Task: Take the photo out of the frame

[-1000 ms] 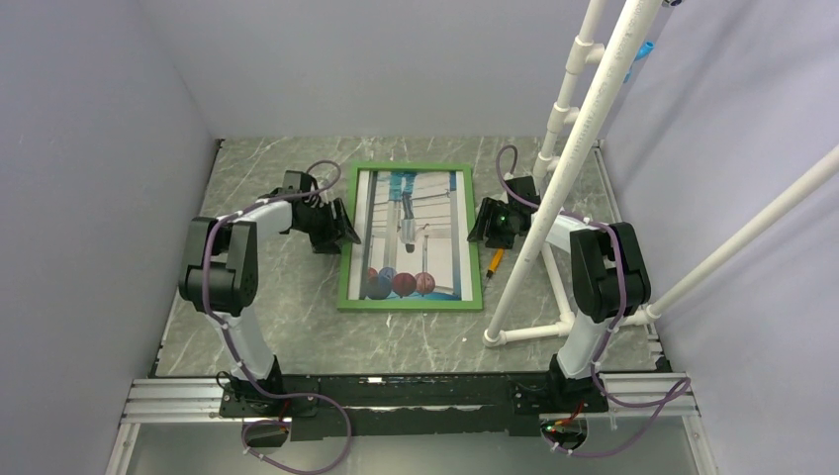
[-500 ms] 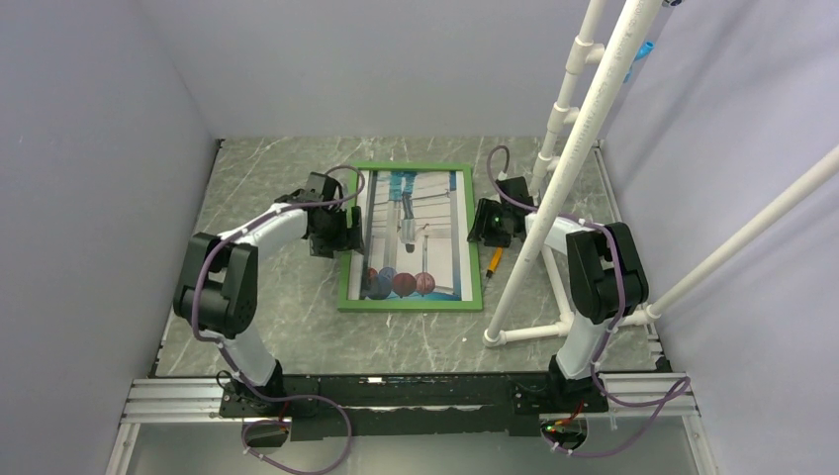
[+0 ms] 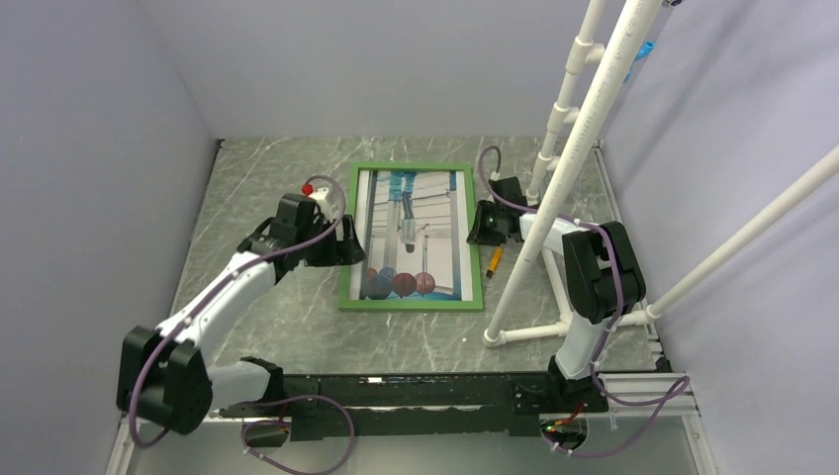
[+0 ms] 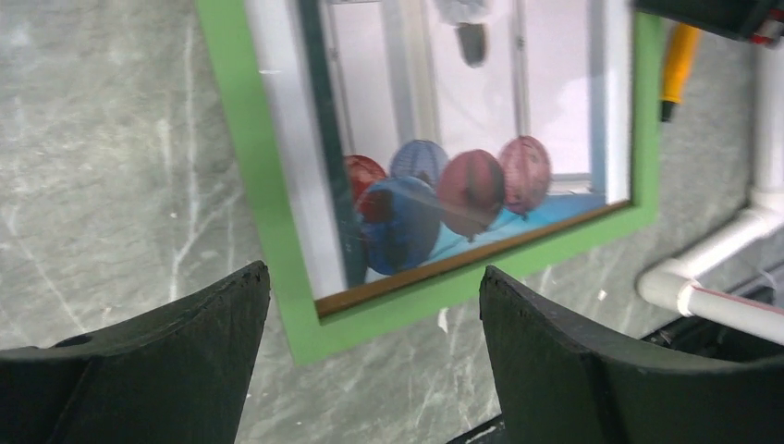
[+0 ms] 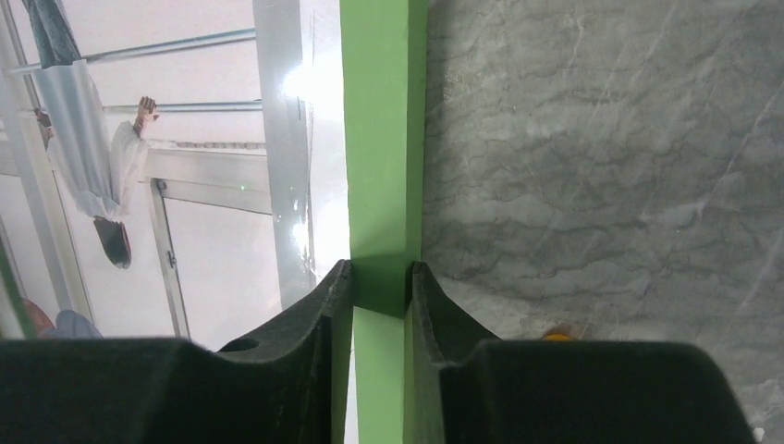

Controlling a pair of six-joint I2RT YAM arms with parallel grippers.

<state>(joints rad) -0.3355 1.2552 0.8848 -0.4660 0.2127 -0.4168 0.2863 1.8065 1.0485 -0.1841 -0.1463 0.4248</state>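
Left arm (image 3: 213, 302) raised, right hand (image 5: 381, 277) pinching frame (image 5: 388, 139), marble tabletop (image 3: 257, 168), lilac walls (image 3: 89, 148)

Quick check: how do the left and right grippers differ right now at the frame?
The left gripper stands wide open; the right gripper is closed. The left gripper holds nothing, its fingers apart over the near left corner of the frame; the right gripper pinches the frame's right rail between its fingers. Shared: each is at one long side of the frame, and the photo sits inside it.
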